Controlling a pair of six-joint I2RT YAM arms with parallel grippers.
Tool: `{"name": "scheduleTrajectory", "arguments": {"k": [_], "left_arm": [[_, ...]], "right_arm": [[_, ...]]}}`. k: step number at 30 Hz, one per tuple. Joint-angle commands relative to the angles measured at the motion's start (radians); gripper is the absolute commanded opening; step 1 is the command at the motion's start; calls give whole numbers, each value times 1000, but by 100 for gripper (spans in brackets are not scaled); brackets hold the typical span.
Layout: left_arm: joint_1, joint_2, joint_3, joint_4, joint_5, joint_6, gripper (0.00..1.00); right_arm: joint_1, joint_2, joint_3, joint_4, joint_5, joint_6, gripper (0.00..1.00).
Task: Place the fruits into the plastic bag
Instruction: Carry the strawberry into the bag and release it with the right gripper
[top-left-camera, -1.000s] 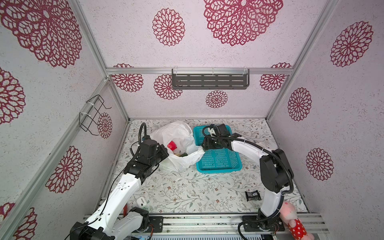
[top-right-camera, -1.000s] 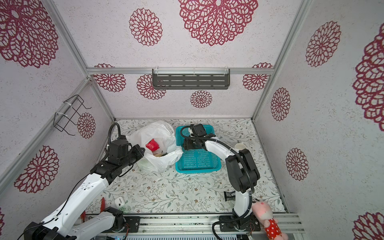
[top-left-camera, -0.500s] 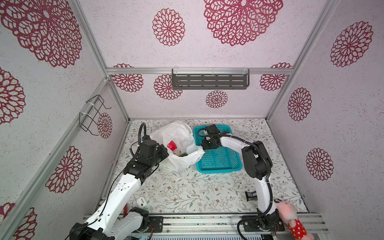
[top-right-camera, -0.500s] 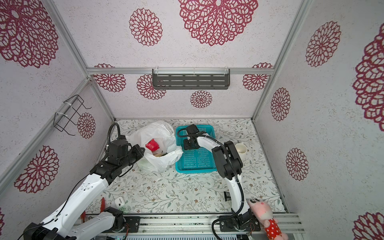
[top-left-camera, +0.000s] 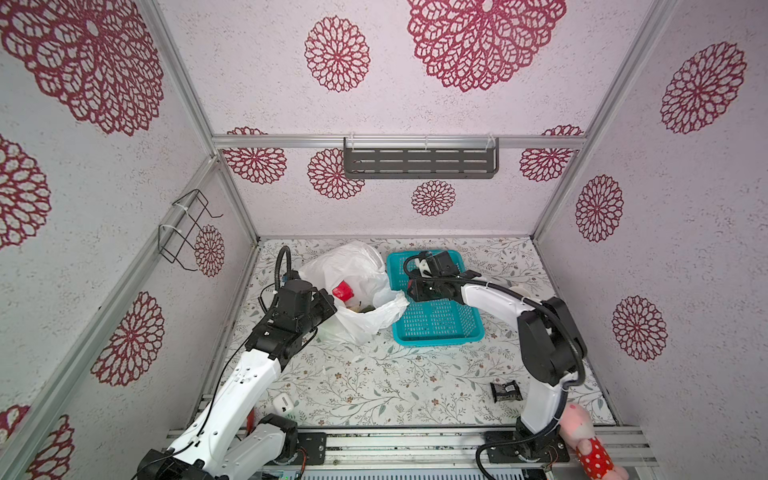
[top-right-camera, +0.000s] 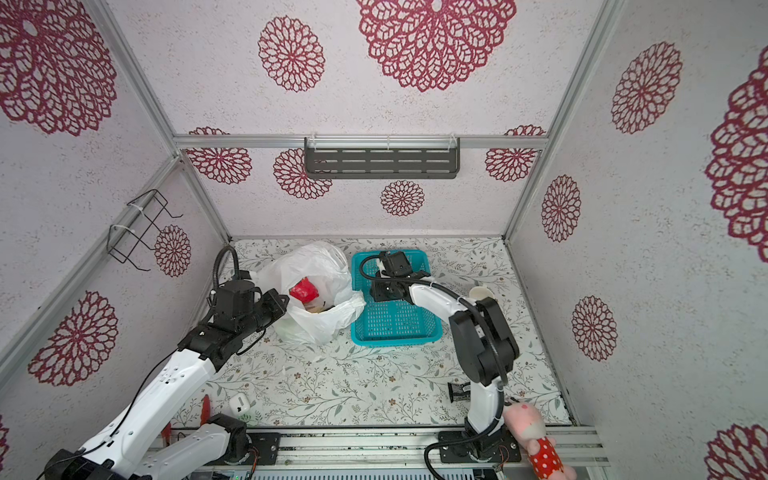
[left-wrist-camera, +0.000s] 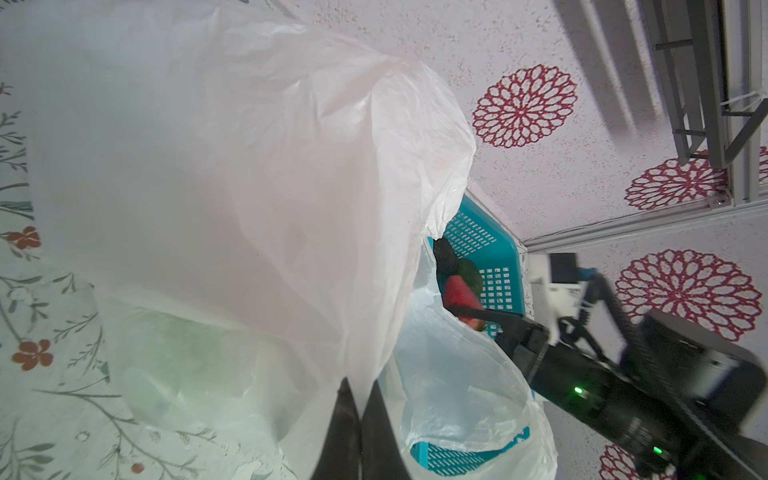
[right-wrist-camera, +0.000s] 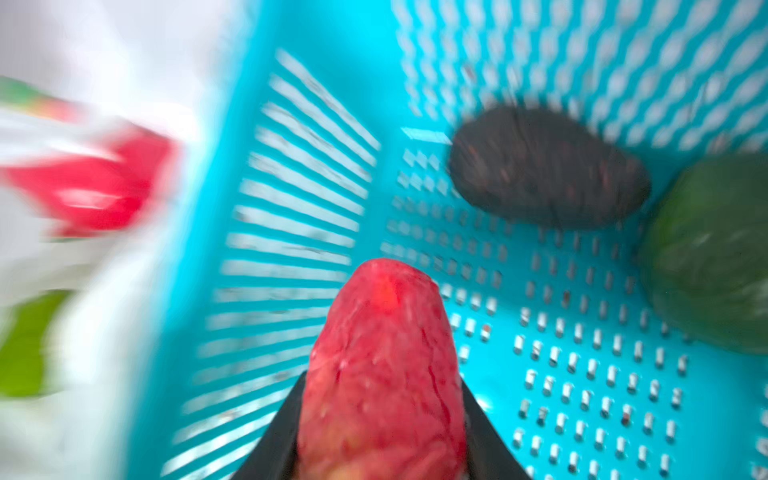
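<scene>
The left claw is pinched tight on the rim of the plastic bag, which stands just left of the teal basket with a dragon fruit inside. The right claw is clamped on a small red fruit over the basket's far left part, near a dark avocado and a green fruit.

text: none legible | labels, brands, numbers — none readable in any view
</scene>
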Motion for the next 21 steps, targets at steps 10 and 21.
{"name": "scheduleTrajectory", "arguments": {"k": [10,21], "left_arm": [[5,5,0,5,-11,-13,0],[5,-27,35,-70,-76,-13,0]], "right_arm": [[233,165,295,-86,-349,-185,40],[228,49,202,134,-249,-101,99]]}}
